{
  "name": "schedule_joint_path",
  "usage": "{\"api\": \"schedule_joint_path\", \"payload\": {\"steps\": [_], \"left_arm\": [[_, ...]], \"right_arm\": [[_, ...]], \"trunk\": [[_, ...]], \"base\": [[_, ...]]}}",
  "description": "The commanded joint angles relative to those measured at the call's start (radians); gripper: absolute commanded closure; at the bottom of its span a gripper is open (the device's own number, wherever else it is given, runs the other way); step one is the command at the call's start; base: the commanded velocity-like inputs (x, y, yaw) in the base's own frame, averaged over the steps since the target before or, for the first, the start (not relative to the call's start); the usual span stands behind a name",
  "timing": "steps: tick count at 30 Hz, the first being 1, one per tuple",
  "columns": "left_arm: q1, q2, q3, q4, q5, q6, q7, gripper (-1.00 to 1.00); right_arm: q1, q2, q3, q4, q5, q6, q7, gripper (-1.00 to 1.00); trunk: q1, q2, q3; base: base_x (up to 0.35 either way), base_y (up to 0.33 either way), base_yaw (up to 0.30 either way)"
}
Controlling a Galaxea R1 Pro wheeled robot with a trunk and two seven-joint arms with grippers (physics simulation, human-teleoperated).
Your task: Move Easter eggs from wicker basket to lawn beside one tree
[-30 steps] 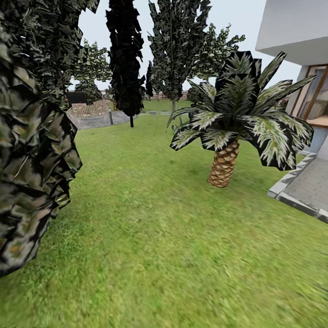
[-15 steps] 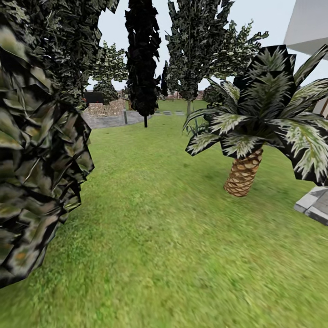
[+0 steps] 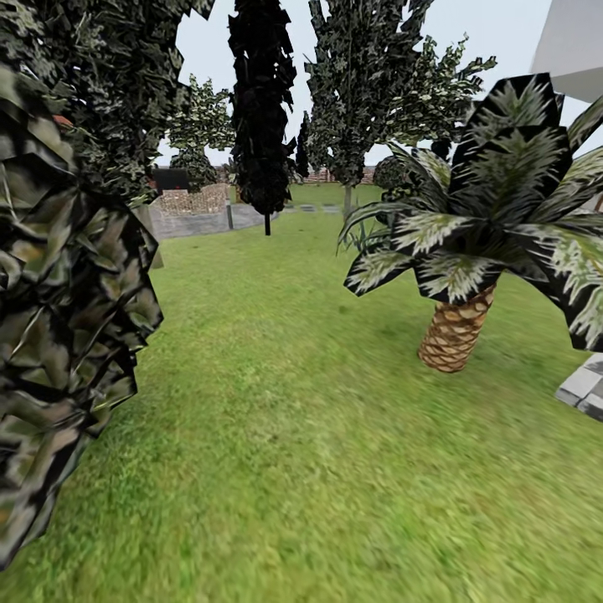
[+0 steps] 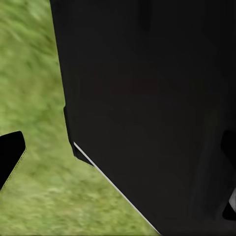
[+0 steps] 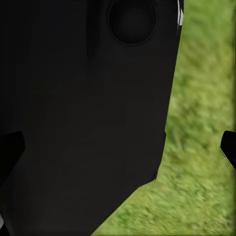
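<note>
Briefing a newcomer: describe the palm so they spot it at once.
Start from the lawn ahead in the head view and look right, near the grey paving. There stands the short palm. Its scaly tan trunk and striped, drooping fronds set it apart from the tall dark trees behind.

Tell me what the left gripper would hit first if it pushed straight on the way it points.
Probably the robot's own black body panel, which looms close ahead in the left wrist view; beside it lies the lawn. Depth is unclear.
</note>
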Motion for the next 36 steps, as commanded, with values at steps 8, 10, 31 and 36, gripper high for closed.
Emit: {"api": "schedule_joint_path", "payload": {"steps": [8, 10, 31, 36], "left_arm": [[0.0, 0.0, 0.0, -0.002, -0.002, 0.001, -0.003, -1.0], [0.0, 0.0, 0.0, -0.002, -0.002, 0.001, -0.003, -1.0], [0.0, 0.0, -0.001, -0.002, -0.002, 0.001, -0.003, -1.0], [0.0, 0.0, -0.001, -0.002, -0.002, 0.001, -0.003, -1.0]], "right_arm": [[-0.001, 0.0, 0.001, 0.003, 0.004, -0.003, 0.002, -1.0], [-0.001, 0.0, 0.001, 0.003, 0.003, -0.003, 0.002, -1.0], [-0.001, 0.0, 0.002, 0.003, 0.004, -0.003, 0.002, -1.0], [-0.001, 0.0, 0.002, 0.003, 0.004, -0.003, 0.002, -1.0]], "trunk": [[0.001, 0.0, -0.001], [0.001, 0.0, -0.001], [0.001, 0.0, -0.001], [0.001, 0.0, -0.001]], "base": [[0.337, 0.0, 0.0], [0.337, 0.0, 0.0], [0.337, 0.0, 0.0], [0.337, 0.0, 0.0]]}}
